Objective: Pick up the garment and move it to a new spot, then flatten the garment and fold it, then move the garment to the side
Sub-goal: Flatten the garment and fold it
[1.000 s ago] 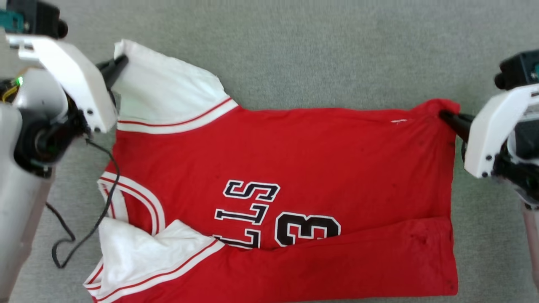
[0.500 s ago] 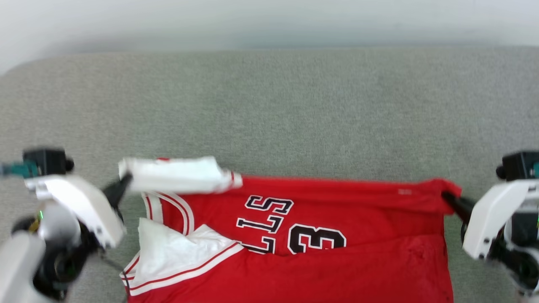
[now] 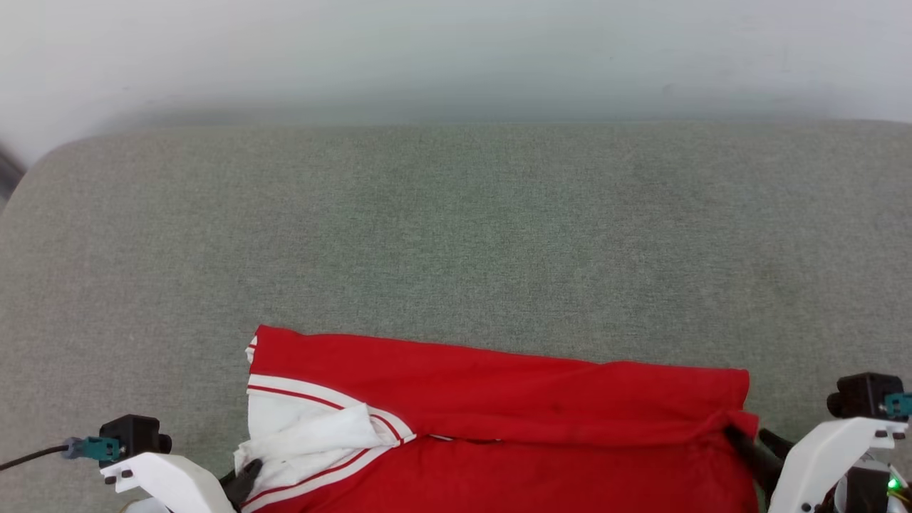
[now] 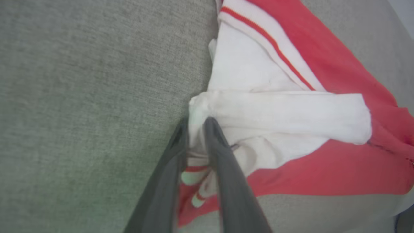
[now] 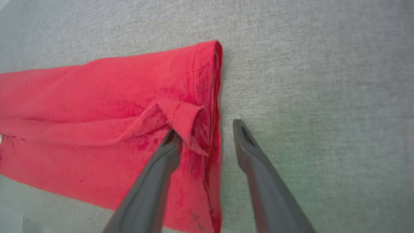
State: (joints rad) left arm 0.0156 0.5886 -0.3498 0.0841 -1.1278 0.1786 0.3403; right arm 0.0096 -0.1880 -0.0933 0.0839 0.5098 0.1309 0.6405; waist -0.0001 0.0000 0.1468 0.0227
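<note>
Left gripper [image 4: 196, 124] is pinching the white sleeve end of the garment [image 3: 499, 385]; right gripper [image 5: 207, 129] is standing spread, one finger touching its red hem corner, the garment lying folded on the grey cushion [image 3: 456, 228].

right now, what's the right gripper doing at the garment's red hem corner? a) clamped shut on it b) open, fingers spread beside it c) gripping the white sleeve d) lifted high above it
b: the right gripper is open, one finger by the curled red corner of the garment, the other over the bare grey surface.
</note>
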